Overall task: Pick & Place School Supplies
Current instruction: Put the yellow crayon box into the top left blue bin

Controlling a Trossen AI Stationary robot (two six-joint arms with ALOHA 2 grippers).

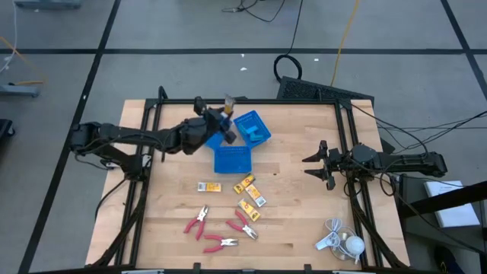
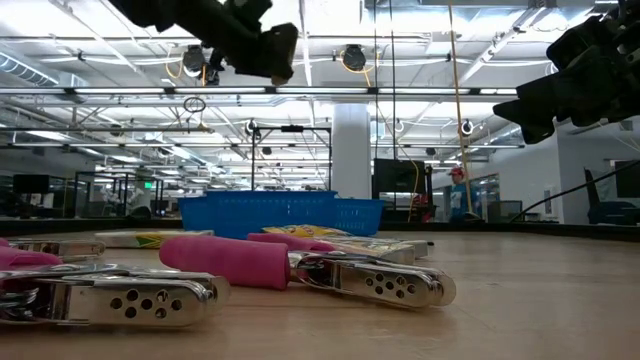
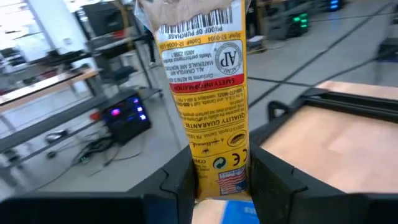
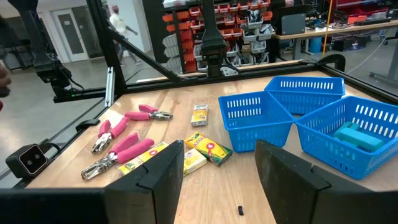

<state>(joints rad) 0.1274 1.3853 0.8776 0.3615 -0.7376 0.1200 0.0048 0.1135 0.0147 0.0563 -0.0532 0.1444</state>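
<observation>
Both arms are showing as dark, near-black jointed limbs, built of slim tube-like links joined by bulkier rounded housings. The left arm [image 1: 129, 139] is lying at about nine o'clock in the overhead view, the right arm [image 1: 403, 161] at about three o'clock, each one thickening toward its wrist. The left hand [image 3: 217, 186] is showing two matte black, blocky fingers [image 3: 177, 186] with squared, stepped edges. The right hand [image 4: 217, 171] is showing two broad, flat black fingers [image 4: 163, 171] with angled tips and faintly glossy faces. Thin dark cables are trailing from the right arm's base.
</observation>
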